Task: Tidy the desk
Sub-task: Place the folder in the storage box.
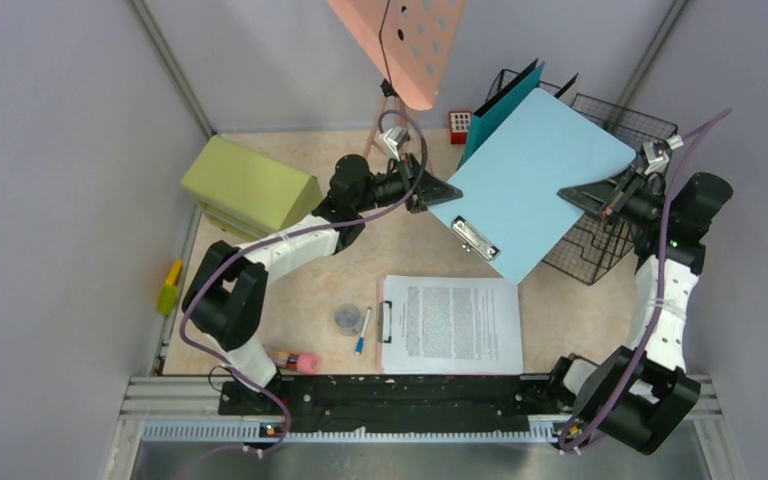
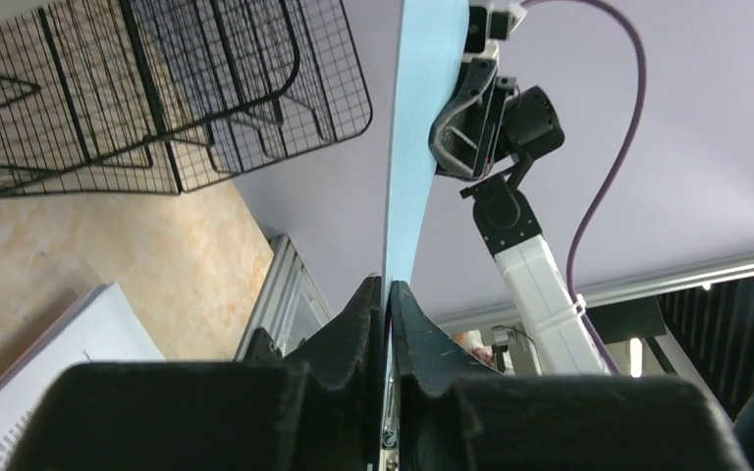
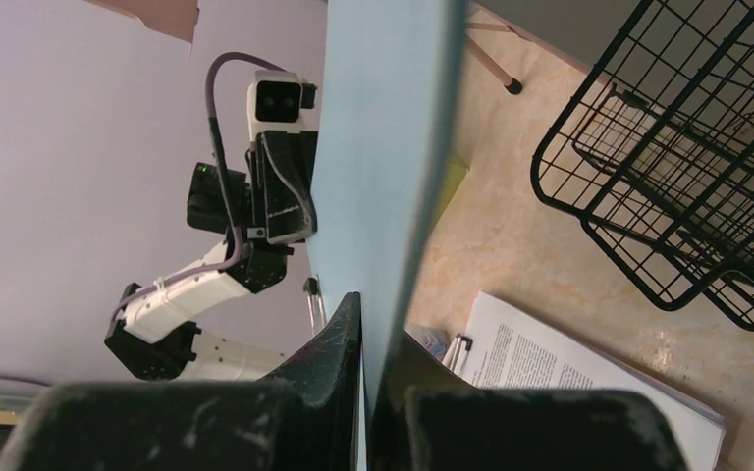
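Desk: pale marbled top (image 1: 400,250) beneath both arms, with grey walls around it and a black-and-silver rail (image 1: 380,392) along its near edge.
Printed clipboard: lies flat close to the rail (image 1: 455,325), partly under the raised board's clip end. A pen (image 1: 362,331) lies just beside it.
Left jaws: clamped on the blue clipboard's left edge.
Right jaws: clamped on its right edge.
Blue clipboard: held off the desk between the two arms, broad face up (image 1: 530,175).
Risk, slipping: the left grip catches only a thin strip of edge. If the arms draw apart, the board would likely drop onto the printed pages.
Risk, twisting: arms moving out of step could lever it free.
Risk, snagging: the wire trays (image 1: 600,245) sit just beside the right jaws, so a far corner could catch the mesh.
Desk axis: the long side runs left to right, along the rail.
Blue clipboard axis: diagonal. The metal clip end points near-left and the plain end points far-right, toward the trays.
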Robot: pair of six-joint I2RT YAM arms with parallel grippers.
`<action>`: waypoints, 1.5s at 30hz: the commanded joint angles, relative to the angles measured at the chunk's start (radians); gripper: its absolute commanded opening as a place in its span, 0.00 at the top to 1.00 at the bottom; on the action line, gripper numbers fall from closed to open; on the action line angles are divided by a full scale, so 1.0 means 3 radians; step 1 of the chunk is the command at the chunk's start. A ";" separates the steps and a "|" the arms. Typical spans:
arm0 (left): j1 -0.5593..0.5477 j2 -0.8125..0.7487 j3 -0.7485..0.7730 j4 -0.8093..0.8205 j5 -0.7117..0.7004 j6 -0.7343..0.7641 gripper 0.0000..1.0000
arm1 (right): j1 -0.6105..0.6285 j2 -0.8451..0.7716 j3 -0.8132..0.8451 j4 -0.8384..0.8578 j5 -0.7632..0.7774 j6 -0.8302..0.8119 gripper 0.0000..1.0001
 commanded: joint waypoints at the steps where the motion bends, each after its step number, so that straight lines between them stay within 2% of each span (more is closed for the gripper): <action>1: -0.0114 0.0002 0.0072 -0.0096 0.0347 0.0303 0.85 | -0.0024 -0.0098 0.0013 0.0091 0.0089 -0.0049 1.00; 5: -0.0122 -0.0008 0.0001 -0.0024 0.0344 0.0278 0.77 | -0.0102 -0.0164 -0.0051 0.0037 0.0167 -0.0017 1.00; 9: -0.0120 0.0052 -0.0003 0.0168 0.0328 0.0087 0.73 | -0.0177 -0.0324 -0.0328 0.0559 0.0306 0.0526 1.00; 11: -0.0119 0.0109 0.0026 0.0240 0.0346 0.0015 0.67 | -0.0179 -0.0356 -0.0378 0.0610 0.0330 0.0609 1.00; 14: -0.0123 0.0156 0.0080 0.0258 0.0385 0.0009 0.61 | -0.0179 -0.0329 -0.0283 0.0362 0.0313 0.0431 1.00; 23: -0.0134 0.0219 0.0298 -0.0078 0.0601 0.0359 0.53 | -0.0179 -0.0174 0.0000 -0.0659 0.0247 -0.0282 1.00; 30: -0.0147 0.0335 0.0469 -0.0188 0.0886 0.0503 0.53 | -0.0179 -0.0192 0.0000 -0.0823 0.0086 -0.0404 1.00; 37: -0.0182 0.0375 0.0522 -0.0321 0.1073 0.0655 0.75 | -0.0179 -0.0160 0.0081 -0.1081 0.0064 -0.0650 1.00; 40: -0.0224 0.0377 0.0497 -0.0352 0.1096 0.0665 0.91 | -0.0179 -0.0183 0.0056 -0.1053 0.0064 -0.0643 1.00; 41: -0.0237 0.0363 0.0470 -0.0329 0.1096 0.0642 1.00 | -0.0179 -0.0195 0.0043 -0.1052 0.0063 -0.0641 1.00; 45: -0.0250 0.0248 0.0183 0.0077 0.1020 0.0316 1.00 | -0.0188 -0.0254 0.0026 -0.1091 0.0036 -0.0703 1.00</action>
